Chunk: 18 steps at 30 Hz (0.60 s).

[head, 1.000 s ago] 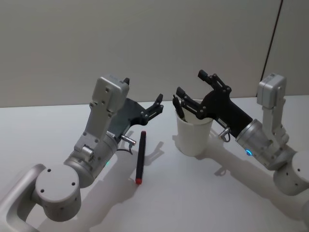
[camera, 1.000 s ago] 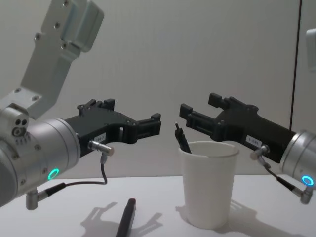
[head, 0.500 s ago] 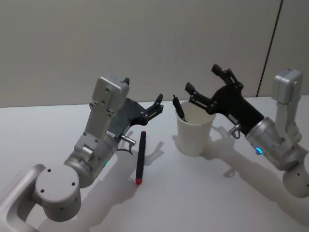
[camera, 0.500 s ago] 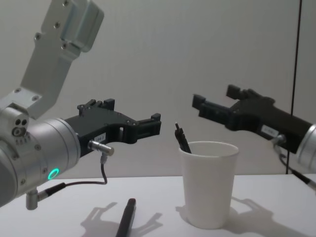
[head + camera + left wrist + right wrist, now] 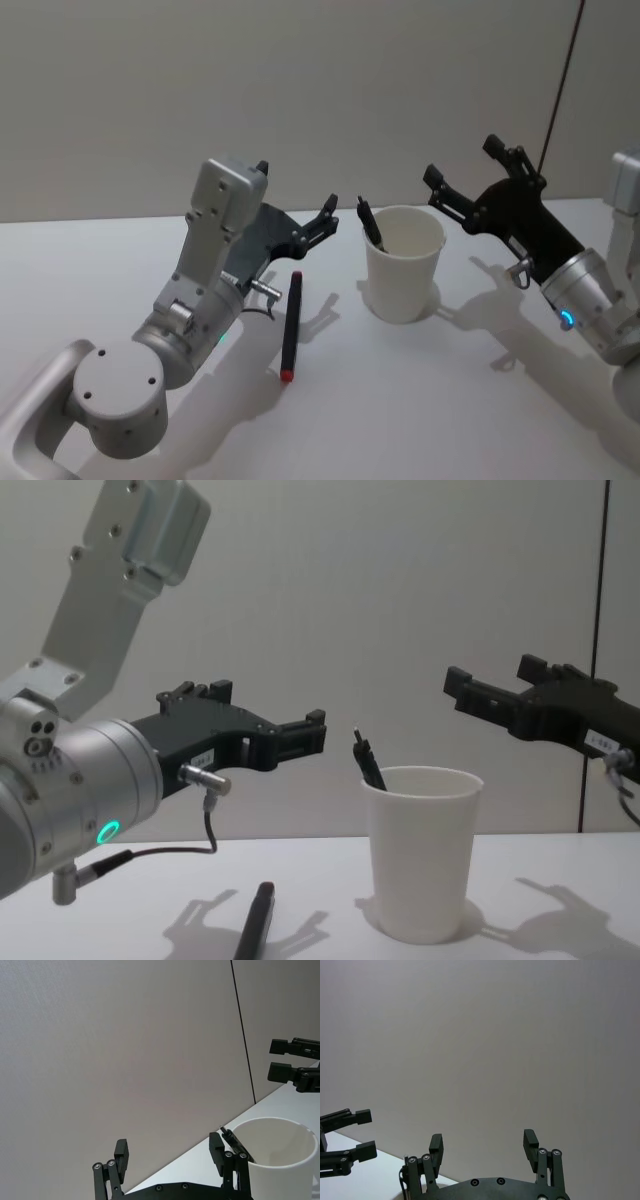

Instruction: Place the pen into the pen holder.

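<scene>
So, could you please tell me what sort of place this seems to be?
Probably a robotics lab or test room: a plain white table, a blank grey wall, and just a paper cup and two pens laid out as props.

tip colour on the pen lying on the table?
Red, on a black pen; clearest in head view.

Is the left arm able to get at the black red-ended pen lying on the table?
Probably yes. The left gripper hangs open just above the black red-ended pen, which lies bare on the white table, apart from the white paper cup; nothing sits between them.
</scene>
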Tool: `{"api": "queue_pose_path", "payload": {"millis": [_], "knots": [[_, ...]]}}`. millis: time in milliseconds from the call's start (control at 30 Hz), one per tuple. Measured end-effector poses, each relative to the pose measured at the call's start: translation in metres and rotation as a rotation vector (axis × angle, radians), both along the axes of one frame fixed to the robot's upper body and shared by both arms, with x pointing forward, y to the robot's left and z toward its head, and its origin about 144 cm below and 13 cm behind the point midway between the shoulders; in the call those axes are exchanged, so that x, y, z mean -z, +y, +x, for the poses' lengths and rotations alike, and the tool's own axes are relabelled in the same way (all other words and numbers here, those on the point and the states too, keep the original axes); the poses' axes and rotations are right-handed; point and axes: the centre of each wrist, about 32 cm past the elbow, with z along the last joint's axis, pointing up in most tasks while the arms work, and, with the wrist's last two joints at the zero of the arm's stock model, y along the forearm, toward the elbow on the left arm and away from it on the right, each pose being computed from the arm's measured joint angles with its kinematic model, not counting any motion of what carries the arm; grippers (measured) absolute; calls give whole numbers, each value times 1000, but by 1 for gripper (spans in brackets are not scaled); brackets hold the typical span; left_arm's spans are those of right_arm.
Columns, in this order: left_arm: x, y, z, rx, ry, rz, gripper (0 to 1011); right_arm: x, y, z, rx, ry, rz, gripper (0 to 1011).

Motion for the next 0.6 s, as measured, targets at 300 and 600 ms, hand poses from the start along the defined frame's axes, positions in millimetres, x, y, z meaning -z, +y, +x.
{"api": "queue_pose_path", "payload": {"millis": [300, 600], "knots": [[0, 0, 0, 0, 0, 0, 1001, -2, -3, -13, 40, 36, -7, 1001], [0, 0, 0, 0, 0, 0, 1001, -6, -7, -35, 109, 97, -28, 1001]]}}
